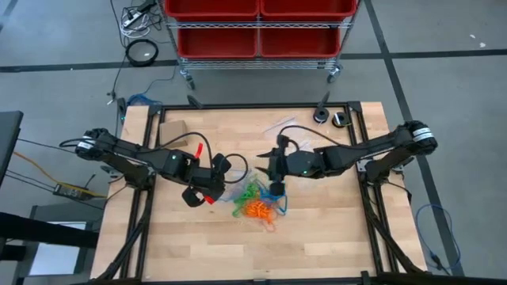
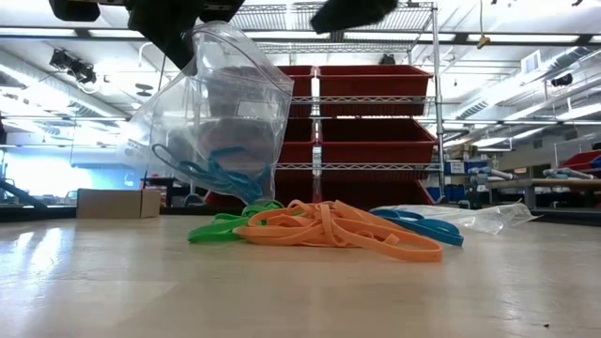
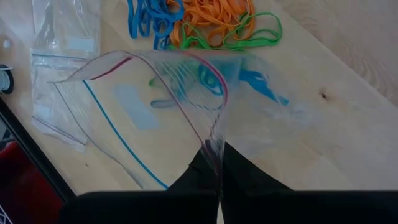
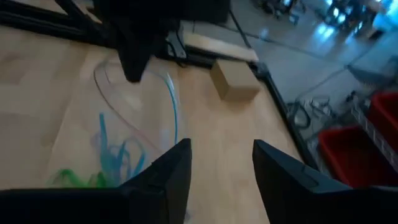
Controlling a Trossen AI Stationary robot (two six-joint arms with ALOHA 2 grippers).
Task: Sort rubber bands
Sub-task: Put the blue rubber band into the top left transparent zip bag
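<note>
Left gripper (image 3: 217, 163): we find it clamped on the rim of a clear zip bag (image 3: 155, 106), centre of the high view.
Right gripper (image 4: 221, 165): fingers parted, nothing between them.
Rubber bands (image 1: 255, 207): heaped at table centre; some blue ones (image 2: 211, 174) appear to lie inside the bag.
Writing: we read none; the bag's white panel looks blank.

The thin elastic rubber bands (image 2: 329, 227) are orange, green and blue; the clear plastic zip bag (image 3: 155, 106) has blue and red seal stripes; the wooden surface (image 1: 317, 229) is pale tan.
</note>
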